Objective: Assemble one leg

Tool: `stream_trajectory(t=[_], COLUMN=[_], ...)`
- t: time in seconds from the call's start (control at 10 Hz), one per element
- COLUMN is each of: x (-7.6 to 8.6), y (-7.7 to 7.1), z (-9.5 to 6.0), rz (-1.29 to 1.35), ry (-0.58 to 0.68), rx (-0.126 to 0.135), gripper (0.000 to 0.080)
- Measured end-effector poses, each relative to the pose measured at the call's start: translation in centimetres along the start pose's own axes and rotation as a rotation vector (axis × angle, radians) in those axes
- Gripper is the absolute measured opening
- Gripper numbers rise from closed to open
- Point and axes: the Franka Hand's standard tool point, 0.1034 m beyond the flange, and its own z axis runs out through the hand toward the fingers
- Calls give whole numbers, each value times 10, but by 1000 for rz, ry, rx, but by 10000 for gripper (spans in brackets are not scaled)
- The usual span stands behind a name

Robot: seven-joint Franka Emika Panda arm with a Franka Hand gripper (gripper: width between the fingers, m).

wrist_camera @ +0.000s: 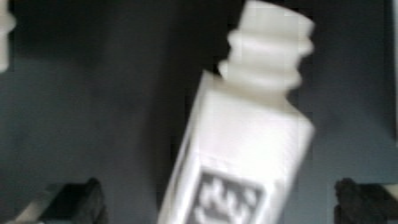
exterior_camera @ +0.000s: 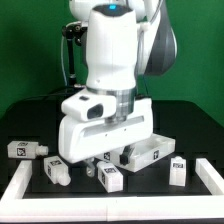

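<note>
- The gripper (wrist_camera: pixel 217 205) shows in the wrist view only as two dark fingertips (wrist_camera: pixel 71 203) at the picture's edge, cut off by it. They stand wide apart, with dark gaps between each tip and the leg, so the claw is spread and clamped on nothing.
- The leg (wrist_camera: pixel 240 140) lies between those tips, slanted across the wrist view. Its ribbed, screw-like end points away from the fingertips, and its black-and-white tag is at the near end, partly cut off.
- The whole wrist view is blurred. The tag's pattern cannot be read, and I cannot tell whether the leg rests on the dark table.
- In the exterior view the gripper (exterior_camera: pixel 100 160) hangs low over the black table (exterior_camera: pixel 190 120). Both fingers show below the broad white hand, spread wide apart.
- Several small tagged legs lie around it — one just below the gripper (exterior_camera: pixel 111 178), one at the exterior view's left (exterior_camera: pixel 55 170), one further left (exterior_camera: pixel 25 148), and one at the right (exterior_camera: pixel 178 168). I cannot tell which is the one the wrist view shows.
- The tabletop (exterior_camera: pixel 150 150) lies behind the gripper, half hidden by the arm.
- A white rail (exterior_camera: pixel 20 188) borders the table's near edge and is cut off at the corners.
</note>
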Motion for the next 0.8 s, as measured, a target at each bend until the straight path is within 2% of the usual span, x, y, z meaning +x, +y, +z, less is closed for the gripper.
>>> stream_trajectory(t=[0.1, 0.2, 0.5, 0.7, 0.8], x=[-4, 0, -1, -1, -1], y=[4, 2, 4, 4, 4], z=[8, 13, 15, 15, 15], rz=[13, 13, -2, -2, -2], ry=[-1, -1, -8, -8, -8], rx=[11, 14, 21, 22, 21], gripper=[650, 650, 650, 383, 278])
